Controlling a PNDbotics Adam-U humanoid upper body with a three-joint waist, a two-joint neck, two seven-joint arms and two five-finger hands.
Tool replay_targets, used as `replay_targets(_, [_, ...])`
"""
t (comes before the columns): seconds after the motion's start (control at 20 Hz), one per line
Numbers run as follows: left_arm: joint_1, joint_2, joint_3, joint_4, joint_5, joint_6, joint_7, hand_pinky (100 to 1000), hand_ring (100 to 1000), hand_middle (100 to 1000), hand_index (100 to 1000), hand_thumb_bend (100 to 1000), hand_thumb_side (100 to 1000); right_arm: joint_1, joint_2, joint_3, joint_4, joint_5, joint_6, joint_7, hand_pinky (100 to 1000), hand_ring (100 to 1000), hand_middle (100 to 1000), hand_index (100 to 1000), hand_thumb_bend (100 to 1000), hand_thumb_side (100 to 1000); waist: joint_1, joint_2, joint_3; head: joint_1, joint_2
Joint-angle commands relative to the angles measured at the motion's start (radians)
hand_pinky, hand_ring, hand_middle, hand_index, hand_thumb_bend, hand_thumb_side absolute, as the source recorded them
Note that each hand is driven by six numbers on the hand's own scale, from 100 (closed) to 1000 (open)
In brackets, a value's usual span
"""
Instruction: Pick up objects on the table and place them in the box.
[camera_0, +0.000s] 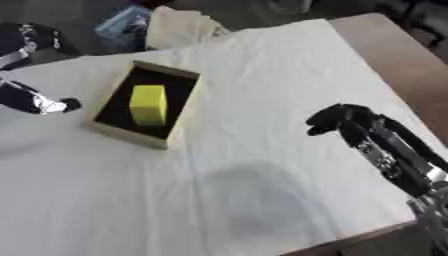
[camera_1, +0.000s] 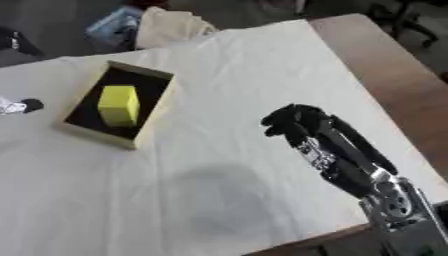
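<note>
A shallow tan box (camera_0: 186, 107) with a dark inside lies on the white cloth at the left of centre. A yellow block (camera_0: 149, 103) stands inside it. My right hand (camera_0: 337, 120) hovers over the cloth to the right of the box, well apart from it, fingers curled with nothing in them. My left hand (camera_0: 39, 102) shows only in part at the left edge, just left of the box and not touching it. No loose object is visible on the cloth.
The white cloth (camera_0: 262, 65) covers most of a brown table (camera_0: 394, 55), whose bare wood shows along the right side. Beyond the far edge lie a crumpled pale cloth (camera_0: 179, 27) and a blue item (camera_0: 122, 25). The near table edge runs at the lower right.
</note>
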Motion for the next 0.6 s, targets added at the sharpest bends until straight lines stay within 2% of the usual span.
replay_targets(0.05, [0.037,0.007,0.041,-0.092,0.050,0.014,0.050,801,674,642,795,436,326,-0.008,-0.013,-0.014,-0.021,-0.003,-0.001,-0.017,735,683,701,770,100,950,-0.003,-0.013,0.004,0.001,0.000])
replay_targets(0.2, [0.106,-0.036,0.062,-0.162,0.093,0.051,0.093,798,661,631,793,394,339,-0.006,-0.011,-0.017,-0.021,-0.001,0.000,-0.028,731,678,696,767,100,949,-0.007,-0.010,0.018,0.016,0.004])
replay_targets(0.3, [0.156,-0.068,0.069,-0.211,0.124,0.080,0.124,798,655,626,793,379,393,-0.007,-0.011,-0.018,-0.021,-0.002,0.000,-0.035,728,674,692,764,100,948,-0.009,-0.009,0.029,0.035,0.008])
replay_targets(0.35, [0.181,-0.086,0.070,-0.236,0.139,0.096,0.139,796,646,619,793,363,462,-0.008,-0.010,-0.020,-0.021,-0.003,0.001,-0.040,725,670,686,759,100,941,-0.011,-0.006,0.035,0.044,0.009])
replay_targets(0.6, [0.306,-0.173,0.073,-0.361,0.216,0.172,0.149,792,635,611,794,350,535,-0.005,-0.005,-0.020,-0.021,-0.003,0.007,-0.052,723,667,683,756,100,940,-0.019,-0.006,0.047,0.078,0.028])
